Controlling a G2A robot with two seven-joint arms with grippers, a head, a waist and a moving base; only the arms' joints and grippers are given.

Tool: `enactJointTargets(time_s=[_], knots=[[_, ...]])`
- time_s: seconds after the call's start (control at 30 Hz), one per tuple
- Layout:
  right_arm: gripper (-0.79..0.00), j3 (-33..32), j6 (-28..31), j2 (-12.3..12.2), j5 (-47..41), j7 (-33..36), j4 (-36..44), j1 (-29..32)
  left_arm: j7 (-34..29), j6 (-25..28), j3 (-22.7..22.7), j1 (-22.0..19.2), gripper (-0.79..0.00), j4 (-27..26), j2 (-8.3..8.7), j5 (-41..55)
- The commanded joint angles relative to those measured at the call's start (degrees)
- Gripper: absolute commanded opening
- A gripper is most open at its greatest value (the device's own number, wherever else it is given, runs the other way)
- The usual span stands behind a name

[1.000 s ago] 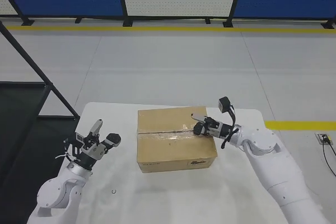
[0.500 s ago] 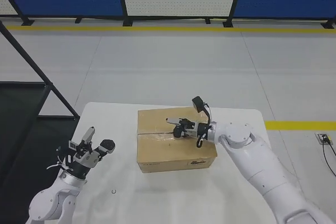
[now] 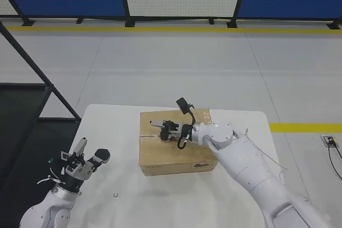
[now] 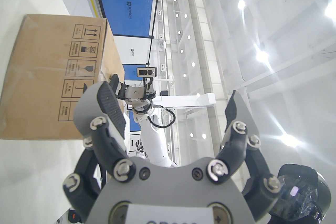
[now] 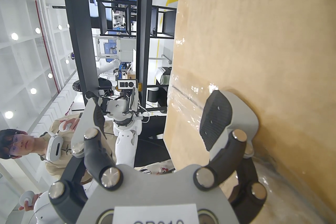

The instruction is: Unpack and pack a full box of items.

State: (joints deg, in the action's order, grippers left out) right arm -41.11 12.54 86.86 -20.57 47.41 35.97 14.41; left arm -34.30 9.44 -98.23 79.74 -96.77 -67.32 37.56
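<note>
A closed cardboard box (image 3: 176, 149) stands in the middle of the white table (image 3: 171, 196), its top seam sealed with clear tape (image 5: 183, 96). My right gripper (image 3: 161, 127) is open and lies over the box top near its left end; in the right wrist view (image 5: 155, 114) one pad (image 5: 216, 117) rests against the taped seam. Left of the box, my left gripper (image 3: 91, 149) hangs above the table, open and holding nothing. The left wrist view (image 4: 170, 104) looks up past the box's printed side (image 4: 52, 72) to the right gripper (image 4: 118, 86) on the box top.
A small dark ring (image 3: 115, 196) lies on the table to the right of the left arm. A black metal frame (image 3: 28, 74) stands off the table's left side. Bare tabletop lies in front of the box and to its left.
My right gripper has slid left along the box's top seam, from the right end to near the left end. The left arm has drawn back toward the table's near left corner.
</note>
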Motion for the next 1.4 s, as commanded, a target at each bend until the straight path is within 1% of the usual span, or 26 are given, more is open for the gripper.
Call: enactJointTargets(time_s=[0.0,0.27,0.37,0.5,0.63,0.73,0.8,0.87,0.97,1.03,1.1,1.13,1.17,1.37], knots=[[0.0,0.4,0.4,0.7,-0.3,-0.4,-0.7,-0.4,-0.6,0.2,-0.2,0.5,0.0,-0.1,0.04,0.1],[0.0,2.0,1.7,3.5,-0.4,-1.2,-2.8,-1.4,-2.7,0.7,-1.5,1.8,0.0,0.0,0.24,0.9],[0.0,1.7,3.6,4.0,-0.4,-1.3,-3.3,-1.7,-3.5,0.8,-1.9,2.0,0.0,0.2,0.33,1.1],[0.0,-0.3,9.8,3.3,0.6,-2.3,-3.1,-1.7,-4.6,0.4,-1.9,1.9,0.0,0.5,0.44,1.1],[0.0,-4.9,17.7,0.6,2.0,-4.2,0.3,0.6,-5.4,0.2,-1.5,1.2,0.0,1.0,0.52,0.7],[0.0,-10.1,22.0,-2.4,3.4,-5.0,6.3,4.8,-5.6,-0.1,-1.1,0.4,0.0,1.4,0.58,0.2],[0.0,-14.4,23.6,-4.6,5.2,-6.3,12.6,9.0,-5.9,-0.3,-0.9,-0.2,0.0,1.7,0.63,0.1],[0.0,-19.5,24.1,-6.8,7.8,-7.9,21.2,14.7,-6.0,-0.6,-0.8,-0.7,0.0,1.9,0.67,0.0],[0.0,-27.8,23.0,-9.7,11.9,-10.6,36.4,25.3,-6.1,-1.0,-0.6,-1.5,0.0,2.1,0.75,-0.1],[0.0,-32.7,22.4,-11.0,13.7,-12.3,45.5,32.3,-6.2,-1.2,-0.5,-1.9,0.0,2.3,0.8,-0.2],[0.0,-36.7,22.1,-11.8,14.5,-13.8,52.1,38.1,-6.6,-1.8,-0.1,-2.3,0.0,2.4,0.84,-0.4],[0.0,-38.2,21.9,-12.1,15.2,-14.5,54.3,40.4,-6.6,-1.8,-0.1,-2.3,0.0,2.4,0.84,-0.4],[0.0,-38.7,21.8,-12.2,15.5,-14.7,54.9,41.0,-6.6,-1.8,-0.1,-2.3,0.0,2.4,0.84,-0.4],[0.0,-38.7,21.8,-12.2,15.5,-14.7,55.0,41.0,-6.6,-1.8,-0.1,-2.3,-0.001,2.4,0.85,-0.4]])
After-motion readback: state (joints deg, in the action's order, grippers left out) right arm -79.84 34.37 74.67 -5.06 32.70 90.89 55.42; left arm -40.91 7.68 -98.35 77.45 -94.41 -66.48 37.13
